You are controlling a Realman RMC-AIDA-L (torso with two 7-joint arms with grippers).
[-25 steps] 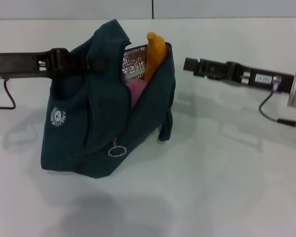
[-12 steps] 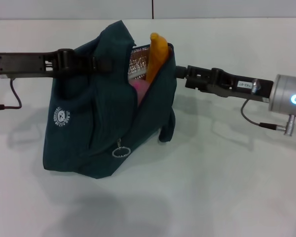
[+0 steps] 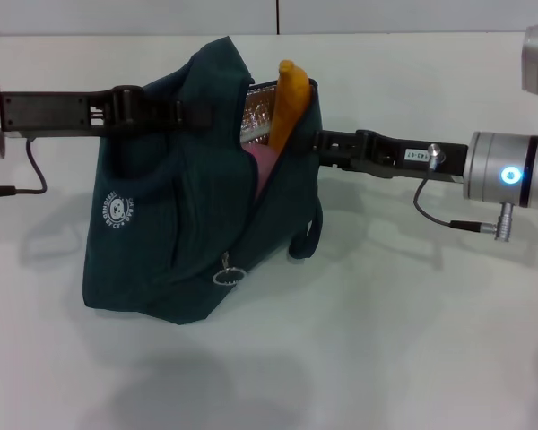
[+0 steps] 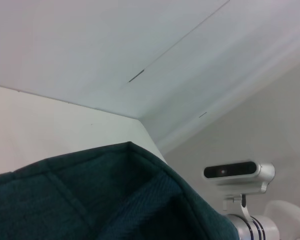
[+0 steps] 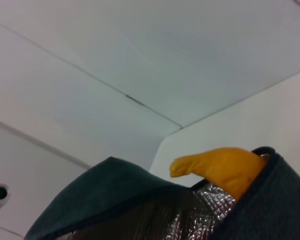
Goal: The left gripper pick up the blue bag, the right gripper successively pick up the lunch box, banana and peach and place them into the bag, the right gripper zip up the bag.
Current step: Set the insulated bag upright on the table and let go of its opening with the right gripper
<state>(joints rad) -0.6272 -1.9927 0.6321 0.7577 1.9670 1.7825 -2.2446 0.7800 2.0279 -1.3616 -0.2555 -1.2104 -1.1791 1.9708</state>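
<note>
The blue bag stands open on the white table, its top held up by my left gripper, which is shut on the bag's handle fabric. The banana sticks upright out of the opening, against the silver foil lining. The pink peach shows inside, below the banana. The lunch box is hidden. The ring zip pull hangs low on the bag's front. My right gripper touches the bag's right rim beside the banana. The right wrist view shows the banana and lining.
The white table stretches around the bag. A loose handle loop hangs off the bag's right side. The left wrist view shows bag fabric and the right arm's wrist camera.
My right gripper has moved left from open space to the bag's right rim. The bag and my left gripper have shifted slightly to the right.
</note>
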